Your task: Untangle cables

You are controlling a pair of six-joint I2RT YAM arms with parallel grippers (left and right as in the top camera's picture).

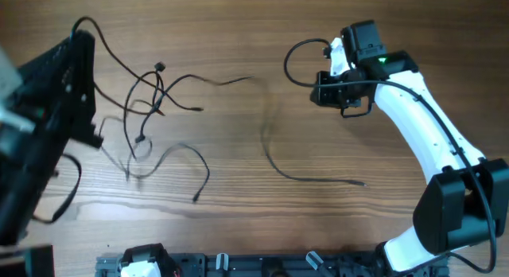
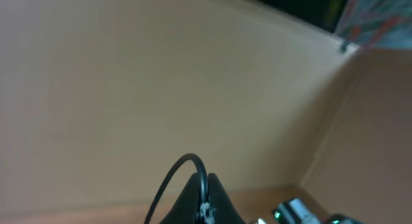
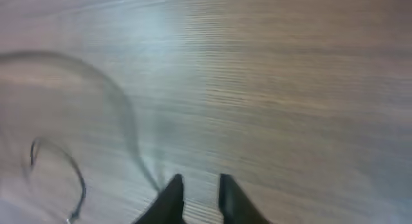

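At the far left, the left gripper (image 2: 201, 201) is raised and tilted away from the table (image 1: 318, 221). Its fingers are pressed together, and a thin black strand arches into the tips, seemingly pinched there. Just right of that arm the cables (image 1: 147, 110) lie as a knot of crossing loops on the wood, with one line running up toward the left arm. Toward the middle, a loose strand (image 1: 274, 161) lies apart from the knot, curving near and right. On the right, the right gripper (image 3: 198, 185) hovers low over bare wood, fingers slightly apart with nothing between them. A blurred wire ends just beside one finger. The step looks like drawing one strand out of the knot. The left pull should go slowly, along the strand's own run, so the loops open rather than cinch, while the right arm comes over to pin the knot.
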